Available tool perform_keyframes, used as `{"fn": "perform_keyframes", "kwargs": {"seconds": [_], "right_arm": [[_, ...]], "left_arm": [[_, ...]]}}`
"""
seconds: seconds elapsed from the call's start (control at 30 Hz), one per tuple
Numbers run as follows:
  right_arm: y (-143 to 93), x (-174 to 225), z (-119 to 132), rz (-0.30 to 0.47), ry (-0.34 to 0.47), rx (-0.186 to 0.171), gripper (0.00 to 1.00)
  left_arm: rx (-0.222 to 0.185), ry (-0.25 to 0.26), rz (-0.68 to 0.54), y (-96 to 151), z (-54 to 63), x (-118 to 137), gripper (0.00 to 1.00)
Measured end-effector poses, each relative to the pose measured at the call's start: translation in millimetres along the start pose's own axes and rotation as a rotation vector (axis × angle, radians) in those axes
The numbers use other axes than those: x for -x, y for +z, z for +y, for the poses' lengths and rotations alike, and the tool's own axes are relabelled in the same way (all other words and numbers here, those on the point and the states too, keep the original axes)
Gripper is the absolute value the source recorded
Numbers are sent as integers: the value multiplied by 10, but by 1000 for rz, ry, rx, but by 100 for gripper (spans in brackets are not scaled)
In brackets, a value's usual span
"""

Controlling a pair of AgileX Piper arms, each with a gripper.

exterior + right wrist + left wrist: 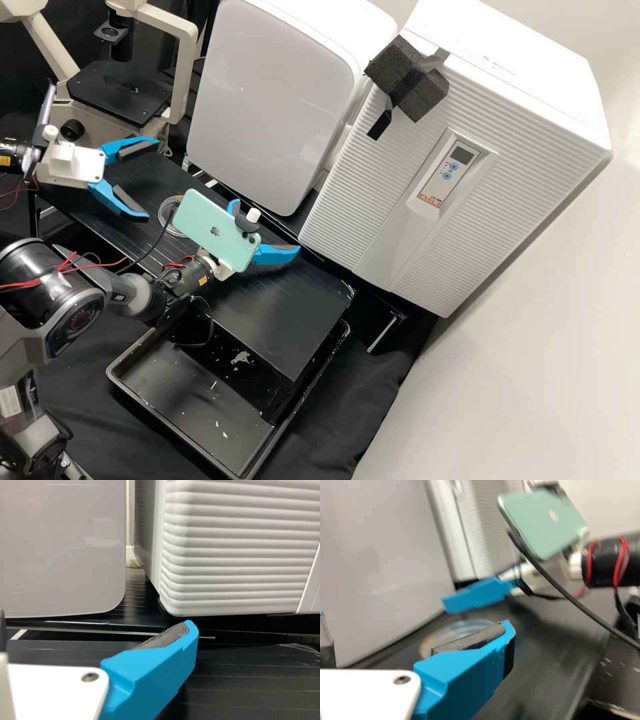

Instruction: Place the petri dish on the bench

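On the left side of the high view, you have a microscope [119, 93] standing behind the left gripper [153, 178], whose two blue fingers are spread well apart with nothing between them. Your left wrist view has one of those fingers [465, 680] close up, with the dish beyond it.

Next along, the petri dish [167, 225] lies flat on the black bench [287, 300], between your two grippers and touched by neither. A dark cable [150, 245] runs from the mint-green phone [212, 227], which is mounted on the right arm. Nearer the camera than the bench top, you can see a black tray [177, 393] with pale flecks in it.

Just past the phone is your right gripper [267, 225], held over the bench; its fingers are apart too, and empty. Behind it stands a smooth-fronted white cabinet [273, 100], and farther right you have a ribbed white unit [360, 207] with a small control panel [450, 170] and a dark foam block [423, 93] taped on near its top.
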Motion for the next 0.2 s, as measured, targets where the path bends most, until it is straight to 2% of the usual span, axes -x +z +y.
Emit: {"fn": "perform_keyframes", "kwargs": {"seconds": [0.13,0.2], "right_arm": [[0,0,0,0,0,0,100],[0,0,0,0,0,0,100]], "left_arm": [[-49,137,109,-58,73,135,100],[-67,167,186,-116,92,175,100]]}}
